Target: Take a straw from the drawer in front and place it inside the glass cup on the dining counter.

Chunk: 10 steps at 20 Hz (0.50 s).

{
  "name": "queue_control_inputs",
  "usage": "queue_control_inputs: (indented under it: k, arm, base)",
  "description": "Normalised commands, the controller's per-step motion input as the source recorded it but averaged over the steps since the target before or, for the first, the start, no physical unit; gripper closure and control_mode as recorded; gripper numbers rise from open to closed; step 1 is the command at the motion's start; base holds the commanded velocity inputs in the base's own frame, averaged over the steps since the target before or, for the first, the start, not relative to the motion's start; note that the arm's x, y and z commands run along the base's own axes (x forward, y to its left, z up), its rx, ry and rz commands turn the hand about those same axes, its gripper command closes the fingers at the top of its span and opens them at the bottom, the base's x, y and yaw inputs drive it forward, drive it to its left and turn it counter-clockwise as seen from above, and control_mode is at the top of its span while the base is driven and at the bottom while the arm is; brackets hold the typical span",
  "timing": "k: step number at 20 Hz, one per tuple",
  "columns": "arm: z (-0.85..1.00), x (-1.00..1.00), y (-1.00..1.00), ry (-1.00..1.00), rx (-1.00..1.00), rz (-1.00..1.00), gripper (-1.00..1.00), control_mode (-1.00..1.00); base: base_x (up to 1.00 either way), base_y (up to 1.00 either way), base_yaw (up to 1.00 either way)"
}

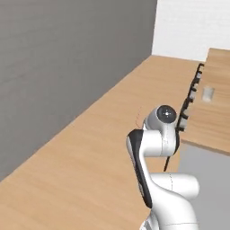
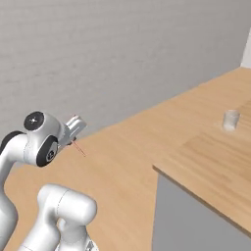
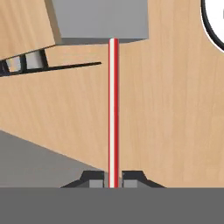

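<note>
Grey wall across the upper left of both base views; wood-plank flooring runs beneath it, and the light wooden plank top of the dining counter [image 2: 215,162] fills the right side over a grey cabinet base.

We start from the thin red-and-white striped straw [image 3: 113,109]. In the hand view it rises dead straight from the bottom centre, between the two small dark finger tips, up to the grey block at the top of the frame. Its long axis lies across the gripper's own pointing direction. In the right base view it shows as a faint reddish line [image 2: 80,148] slanting down and to the right out of the two-finger gripper [image 2: 73,139], at left-centre of the frame.

Jaw state: closed nearly together, pinching the straw at its lower end, with most of its length sticking out sideways from the tips.

Moving outward: the small clear, whitish cylindrical glass cup [image 2: 230,120] stands upright on the counter top at the right edge of the right base view, and sits at upper right [image 1: 207,94] in the left base view. It is well apart from the gripper, off to the right and further back.

We judge the carry as under way, with the placing not yet done. The coming move turns on this: the straw's free end must be brought over the cup's open mouth and tipped near upright, so that the stick drops in lengthwise. With a stick this slim, a small tilt could catch the rim.
</note>
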Motion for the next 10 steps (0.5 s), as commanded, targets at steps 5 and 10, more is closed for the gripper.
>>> queue_control_inputs:
  k: [5, 10]
  arm:
    - [0.00, 0.00, 0.00, 0.00, 0.00, 0.00, 1.00, 1.00]
    - [0.00, 0.00, 0.00, 0.00, 0.00, 0.00, 1.00, 1.00]
  base:
    - [1.00, 0.39, -0.56]
    - [1.00, 0.21, -0.54]
